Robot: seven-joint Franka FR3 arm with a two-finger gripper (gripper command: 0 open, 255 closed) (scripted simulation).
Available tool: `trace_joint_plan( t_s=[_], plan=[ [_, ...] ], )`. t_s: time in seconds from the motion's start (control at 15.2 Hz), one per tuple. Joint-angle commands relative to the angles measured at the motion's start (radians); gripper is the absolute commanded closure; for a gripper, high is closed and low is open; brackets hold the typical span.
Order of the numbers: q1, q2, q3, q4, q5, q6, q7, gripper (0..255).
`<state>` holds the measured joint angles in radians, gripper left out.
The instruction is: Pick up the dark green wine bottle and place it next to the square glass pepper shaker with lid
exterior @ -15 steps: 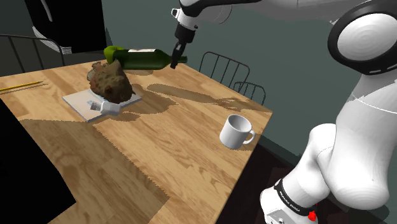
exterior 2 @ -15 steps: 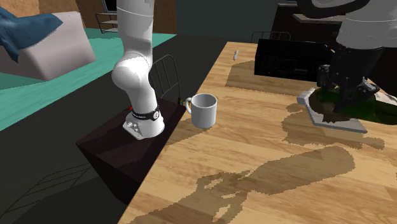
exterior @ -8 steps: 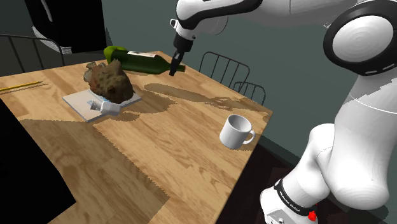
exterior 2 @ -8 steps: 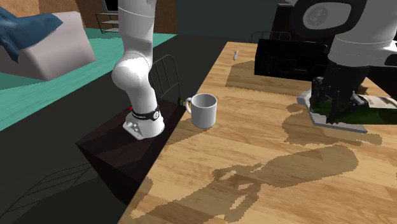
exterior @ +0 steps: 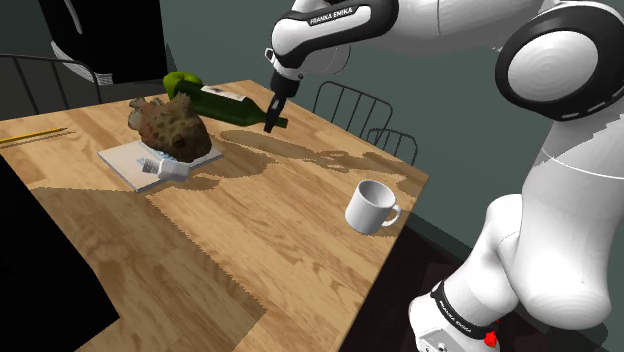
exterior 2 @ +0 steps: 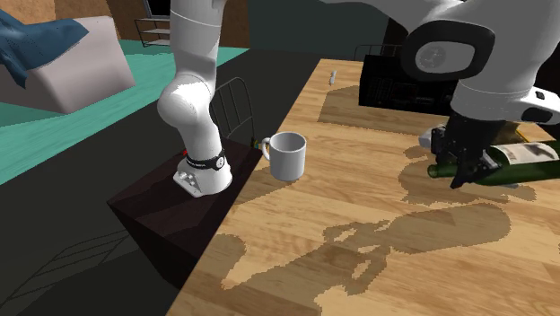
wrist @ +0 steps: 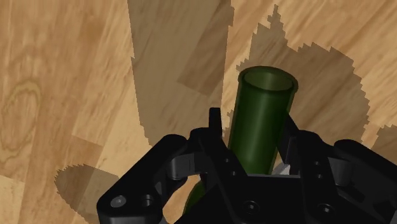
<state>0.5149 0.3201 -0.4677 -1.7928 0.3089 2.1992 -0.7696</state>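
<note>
- While the fingers of the gripper pinch the neck of the dark green wine bottle, they stand only as far apart as that neck.
- The bottle hangs nearly level over the table, near its far edge, butt end beside a brown lump.
- The shaker lies at the white slab's near corner.
- Bare wood spreads between slab and white mug, which stands by the table's edge.

The gripper sits lower over the table than a second ago, and the dark green wine bottle comes down with it. The bottle's neck now tips further downward. Its shadow lies closer beneath it, near the table's far edge.
</note>
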Motion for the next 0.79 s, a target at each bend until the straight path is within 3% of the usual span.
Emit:
trace_joint_plan(
  t_s=[0.0,0.4,0.73],
  plan=[
    [0.000,0.007,0.004,-0.017,0.008,0.022,-0.008,255],
    [-0.008,0.045,0.017,-0.049,0.039,0.087,-0.034,255],
    [-0.008,0.045,0.017,-0.049,0.039,0.087,-0.034,255]
  ],
)
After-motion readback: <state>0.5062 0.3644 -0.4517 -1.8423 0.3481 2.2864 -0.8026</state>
